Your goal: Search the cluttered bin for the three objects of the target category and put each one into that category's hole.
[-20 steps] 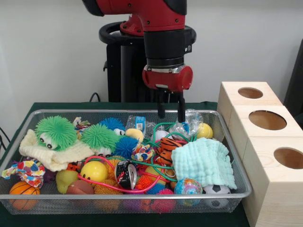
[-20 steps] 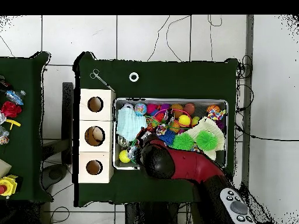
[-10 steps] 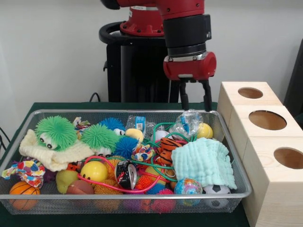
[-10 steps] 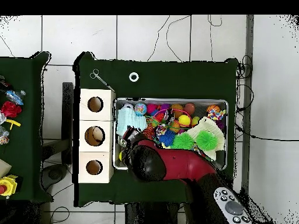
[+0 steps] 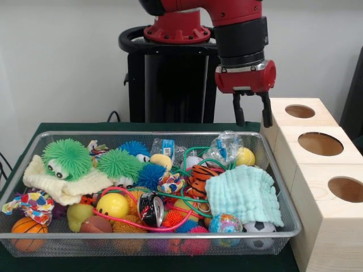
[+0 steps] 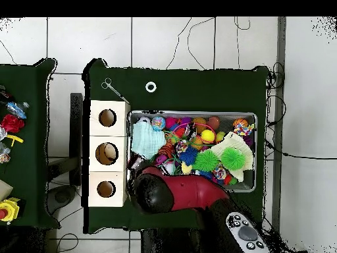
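Open gripper (image 5: 252, 116) empty above bin's (image 5: 279, 187) crumpled bottle (image 5: 224, 146).

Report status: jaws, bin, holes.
Gripper open, empty, raised above the bin's far right corner, beside the wooden box. Clutter untouched; mint cloth covers the right side. Three holes clear.

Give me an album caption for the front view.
Red robot arm's empty claw hovers above a wire bin crammed with toys.
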